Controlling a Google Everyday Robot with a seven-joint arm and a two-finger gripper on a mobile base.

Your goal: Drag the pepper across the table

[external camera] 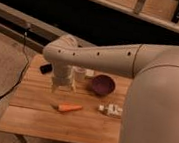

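table (34, 123): matt wood planks; pepper (70, 108): smooth; claw (63, 86) abv table: matt plstc

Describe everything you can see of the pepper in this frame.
The pepper is small, slim, orange and tapered, with its thicker, darker stem end pointing left. It lies flat on the wooden table, toward the front edge. Only the table touches it. The gripper hangs well above and behind its stem end, fingers open, clear of it.

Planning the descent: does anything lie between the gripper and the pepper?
No. In the camera view the open gripper hangs close to the pepper, and only bare planks of the table show between them.
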